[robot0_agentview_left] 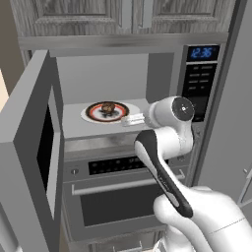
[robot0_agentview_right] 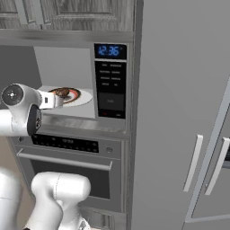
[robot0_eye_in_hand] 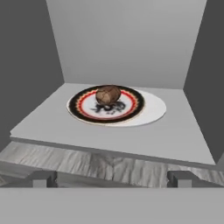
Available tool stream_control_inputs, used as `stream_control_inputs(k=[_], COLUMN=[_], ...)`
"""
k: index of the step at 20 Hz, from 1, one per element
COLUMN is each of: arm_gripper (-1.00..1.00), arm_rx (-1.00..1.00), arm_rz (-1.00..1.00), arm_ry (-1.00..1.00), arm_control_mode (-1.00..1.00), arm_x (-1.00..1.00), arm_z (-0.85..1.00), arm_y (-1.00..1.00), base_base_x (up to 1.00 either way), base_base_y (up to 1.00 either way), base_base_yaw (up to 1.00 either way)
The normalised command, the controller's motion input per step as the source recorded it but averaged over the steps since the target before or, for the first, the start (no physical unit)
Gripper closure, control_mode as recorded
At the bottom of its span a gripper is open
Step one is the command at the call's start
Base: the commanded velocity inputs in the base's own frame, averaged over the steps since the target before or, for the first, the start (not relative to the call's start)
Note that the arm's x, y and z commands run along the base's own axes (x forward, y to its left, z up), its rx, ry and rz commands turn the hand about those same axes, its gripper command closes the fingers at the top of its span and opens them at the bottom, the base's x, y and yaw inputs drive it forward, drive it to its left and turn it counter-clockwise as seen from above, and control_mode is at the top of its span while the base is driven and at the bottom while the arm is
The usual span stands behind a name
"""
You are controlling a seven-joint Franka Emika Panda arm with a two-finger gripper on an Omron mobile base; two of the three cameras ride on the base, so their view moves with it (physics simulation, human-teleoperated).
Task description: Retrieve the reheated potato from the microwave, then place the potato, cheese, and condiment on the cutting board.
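Potato (robot0_eye_in_hand: 107, 94): one, on one plate (robot0_eye_in_hand: 131, 113)

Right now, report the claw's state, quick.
Claw: open, holding nothing, at the mouth of the microwave, short of the potato on its plate.

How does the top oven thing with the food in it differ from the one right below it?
The microwave stands with its door swung wide open; the oven below is shut. The microwave holds a potato on a plate; the oven's window looks dark. The microwave has a side keypad; the oven has a bar handle. Both are steel and built in.
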Motion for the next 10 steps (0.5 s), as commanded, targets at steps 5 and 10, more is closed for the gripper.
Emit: stream_control_inputs(k=[5, 10], arm_gripper=[-1.0, -1.0], arm_rx=[0.0, -0.02], arm_rz=[0.0, 0.0], arm_ry=[0.0, 0.0], arm_control_mode=[-1.0, -1.0], arm_x=[0.64, 0.49], arm_z=[0.2, 0.04], arm_y=[0.15, 0.24], base_base_x=[0.0, 0.0], base_base_y=[0.0, 0.0], base_base_yaw=[0.0, 0.0])
